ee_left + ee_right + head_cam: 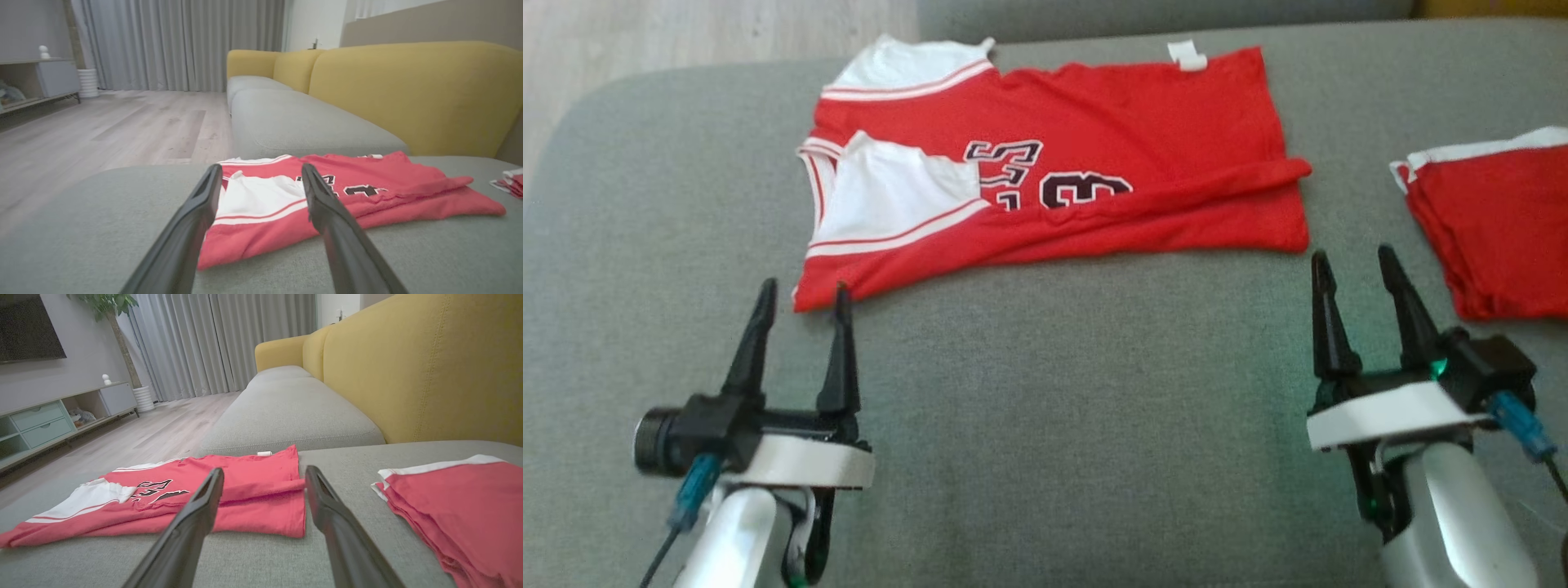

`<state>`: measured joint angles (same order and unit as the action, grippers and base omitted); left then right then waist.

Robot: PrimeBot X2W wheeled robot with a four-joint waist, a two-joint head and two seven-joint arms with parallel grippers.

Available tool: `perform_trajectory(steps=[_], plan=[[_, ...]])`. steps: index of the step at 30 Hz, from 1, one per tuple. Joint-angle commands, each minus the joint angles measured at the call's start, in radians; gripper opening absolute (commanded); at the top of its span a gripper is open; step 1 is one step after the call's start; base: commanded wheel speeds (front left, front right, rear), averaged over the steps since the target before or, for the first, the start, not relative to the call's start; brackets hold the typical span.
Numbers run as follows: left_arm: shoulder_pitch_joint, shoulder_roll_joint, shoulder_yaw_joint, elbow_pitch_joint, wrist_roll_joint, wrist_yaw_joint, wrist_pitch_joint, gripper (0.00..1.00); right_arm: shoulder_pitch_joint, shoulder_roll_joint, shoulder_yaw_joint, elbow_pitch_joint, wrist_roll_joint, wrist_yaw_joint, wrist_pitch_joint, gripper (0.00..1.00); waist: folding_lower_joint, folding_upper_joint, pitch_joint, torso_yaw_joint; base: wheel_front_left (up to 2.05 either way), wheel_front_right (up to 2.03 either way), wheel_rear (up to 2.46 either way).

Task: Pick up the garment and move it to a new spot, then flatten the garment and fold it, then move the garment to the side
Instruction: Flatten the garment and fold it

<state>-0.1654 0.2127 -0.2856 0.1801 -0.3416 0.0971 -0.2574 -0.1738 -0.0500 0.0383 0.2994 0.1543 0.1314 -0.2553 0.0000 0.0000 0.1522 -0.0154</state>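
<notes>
The garment is a red jersey with white sleeves and black numbers, lying lengthwise on the grey sofa seat, its near long edge folded over itself. In the left wrist view the garment lies just beyond my fingers; in the right wrist view the garment spreads to the left. My left gripper stands open at its near left corner, nothing between its fingers. Just in front of its near right corner my right gripper is open and empty too.
A second red cloth with white trim lies folded on the seat at the right, close to my right gripper. The grey cushion stretches bare in front. Yellow backrests rise behind the seat; wooden floor lies past the left edge.
</notes>
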Motion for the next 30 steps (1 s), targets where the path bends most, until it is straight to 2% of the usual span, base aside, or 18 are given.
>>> perform_trajectory(steps=[1,5,7,9,15,23,24,25,26,30], plan=[[-0.069,0.014,0.033,0.002,0.016,-0.018,-0.004,1.00,-0.040,-0.001,0.028,-0.041,0.005,-0.001,-0.006,1.00,0.0000,0.0000,0.024,-0.009,0.00,0.00,0.00],[-0.146,0.012,0.002,0.129,0.017,-0.063,0.026,1.00,-0.051,-0.001,0.042,-0.057,-0.003,-0.001,-0.006,1.00,0.0000,0.0000,0.069,-0.022,0.00,0.00,0.00],[-0.190,0.014,-0.001,0.199,0.015,-0.067,0.058,1.00,-0.052,0.000,0.049,-0.060,-0.001,-0.001,-0.006,1.00,0.0000,0.0000,0.095,-0.031,0.00,0.00,0.00],[-0.254,0.022,0.012,0.297,0.016,-0.050,0.087,1.00,-0.057,0.000,0.059,-0.066,0.002,-0.001,-0.006,1.00,0.0000,0.0000,0.133,-0.047,0.00,0.00,0.00],[-0.350,0.050,0.053,0.477,0.018,0.007,0.106,1.00,-0.070,0.000,0.074,-0.079,0.014,-0.001,-0.006,1.00,0.0000,0.0000,0.187,-0.075,0.00,0.00,0.00],[-0.426,0.062,0.050,0.629,0.011,0.007,0.147,1.00,-0.076,0.000,0.080,-0.086,0.022,-0.001,-0.006,1.00,0.0000,0.0000,0.209,-0.092,0.00,0.00,0.00],[-0.432,0.063,0.046,0.644,0.010,0.001,0.156,0.92,-0.077,0.000,0.081,-0.085,0.023,-0.001,-0.006,1.00,0.0000,0.0000,0.208,-0.094,0.00,0.00,0.00],[-0.438,0.063,0.042,0.657,0.009,-0.005,0.163,0.42,-0.078,0.000,0.081,-0.083,0.024,-0.001,-0.006,1.00,0.0000,0.0000,0.208,-0.095,0.00,0.00,0.00],[-0.444,0.064,0.041,0.668,0.008,-0.010,0.163,0.00,-0.079,0.000,0.082,-0.080,0.024,-0.001,-0.006,1.00,0.0000,0.0000,0.206,-0.095,0.00,0.00,0.00],[-0.463,0.061,0.043,0.681,0.002,-0.022,0.101,0.00,-0.087,0.000,0.084,-0.040,0.019,-0.001,-0.006,1.00,0.0000,0.0000,0.187,-0.089,0.00,0.00,0.00]])
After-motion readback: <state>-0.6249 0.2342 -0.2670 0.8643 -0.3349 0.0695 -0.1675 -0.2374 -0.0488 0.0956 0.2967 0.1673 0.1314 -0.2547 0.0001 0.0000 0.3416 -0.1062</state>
